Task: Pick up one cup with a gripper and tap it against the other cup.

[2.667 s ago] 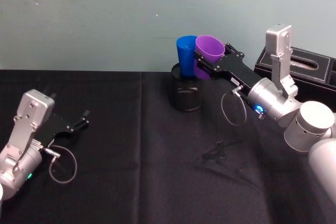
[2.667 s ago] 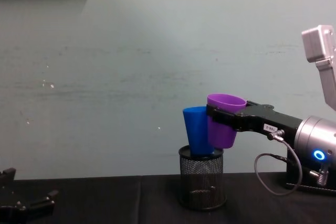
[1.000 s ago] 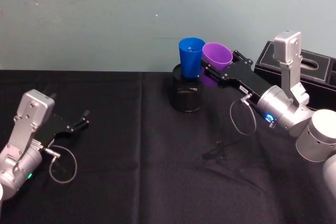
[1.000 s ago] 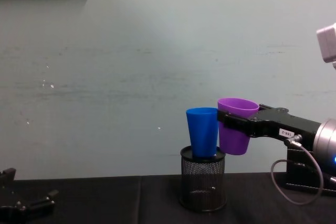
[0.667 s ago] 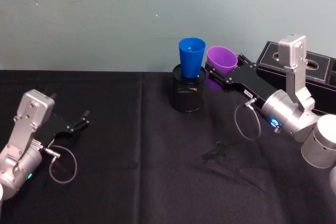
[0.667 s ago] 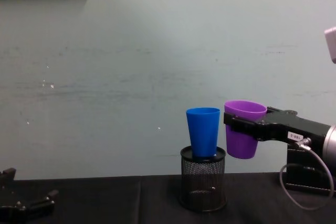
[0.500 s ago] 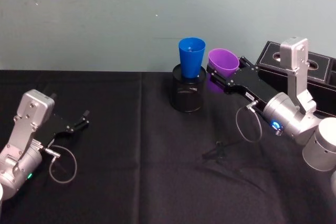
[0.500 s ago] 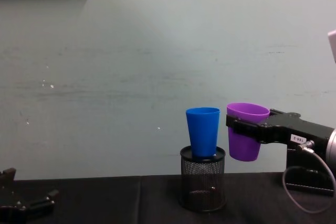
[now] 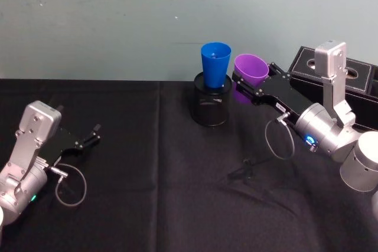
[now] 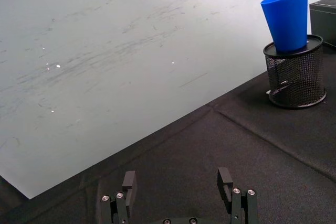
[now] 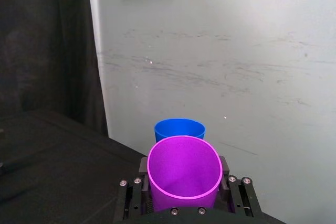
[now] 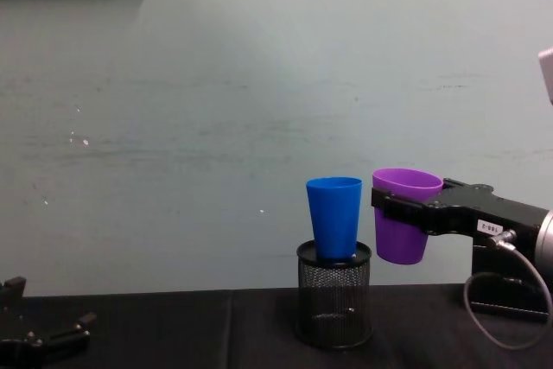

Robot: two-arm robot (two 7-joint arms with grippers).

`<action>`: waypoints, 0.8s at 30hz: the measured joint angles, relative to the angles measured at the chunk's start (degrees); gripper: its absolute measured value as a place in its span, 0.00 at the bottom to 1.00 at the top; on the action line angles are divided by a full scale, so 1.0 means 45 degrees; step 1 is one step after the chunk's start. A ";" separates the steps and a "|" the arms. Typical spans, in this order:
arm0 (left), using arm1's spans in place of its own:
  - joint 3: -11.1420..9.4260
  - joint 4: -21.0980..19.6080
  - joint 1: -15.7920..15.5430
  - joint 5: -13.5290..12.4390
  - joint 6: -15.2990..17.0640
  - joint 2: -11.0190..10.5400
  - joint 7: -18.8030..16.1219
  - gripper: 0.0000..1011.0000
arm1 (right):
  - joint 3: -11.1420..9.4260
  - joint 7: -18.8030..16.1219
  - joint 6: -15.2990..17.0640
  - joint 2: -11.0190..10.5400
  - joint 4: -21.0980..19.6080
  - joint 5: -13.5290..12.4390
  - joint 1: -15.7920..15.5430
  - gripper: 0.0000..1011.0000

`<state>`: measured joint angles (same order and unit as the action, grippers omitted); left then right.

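My right gripper (image 9: 247, 85) (image 12: 396, 210) (image 11: 184, 192) is shut on the purple cup (image 9: 250, 71) (image 12: 404, 229) (image 11: 184, 173), holding it upright in the air. A small gap separates it from the blue cup (image 9: 215, 64) (image 12: 334, 217) (image 10: 288, 18) (image 11: 179, 128) on its left. The blue cup stands upright on an upturned black wire-mesh holder (image 9: 211, 105) (image 12: 333, 295) (image 10: 294, 78). My left gripper (image 9: 93, 134) (image 10: 176, 187) (image 12: 54, 334) rests open and empty at the table's left side.
A black cloth (image 9: 165, 199) covers the table up to the pale green wall. A black box (image 9: 354, 75) sits at the back right behind my right arm. A grey cable (image 9: 277, 143) loops under the right wrist.
My right gripper carried the purple cup rightward and slightly down, away from the blue cup it was touching; the blue cup straightened upright. In the last half second it barely moved.
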<state>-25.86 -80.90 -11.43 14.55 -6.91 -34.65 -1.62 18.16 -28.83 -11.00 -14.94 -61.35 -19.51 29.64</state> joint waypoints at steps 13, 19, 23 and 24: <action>0.0000 0.0000 0.0000 0.0000 0.0000 0.0001 0.0001 1.00 | 0.0008 -0.0019 -0.0013 0.0012 0.0028 0.0000 0.0021 0.72; 0.0000 0.0000 0.0000 0.0000 0.0000 0.0000 0.0000 1.00 | 0.0008 -0.0025 -0.0019 0.0012 0.0038 0.0000 0.0028 0.72; 0.0001 0.0000 0.0000 0.0000 0.0000 0.0000 0.0001 1.00 | 0.0008 -0.0028 -0.0022 0.0013 0.0040 0.0000 0.0032 0.72; 0.0000 0.0000 0.0000 0.0000 0.0000 0.0000 0.0000 1.00 | 0.0008 -0.0029 -0.0023 0.0013 0.0040 0.0000 0.0033 0.72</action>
<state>-25.86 -80.90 -11.43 14.54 -6.91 -34.65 -1.62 18.19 -28.95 -11.11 -14.89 -61.16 -19.51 29.79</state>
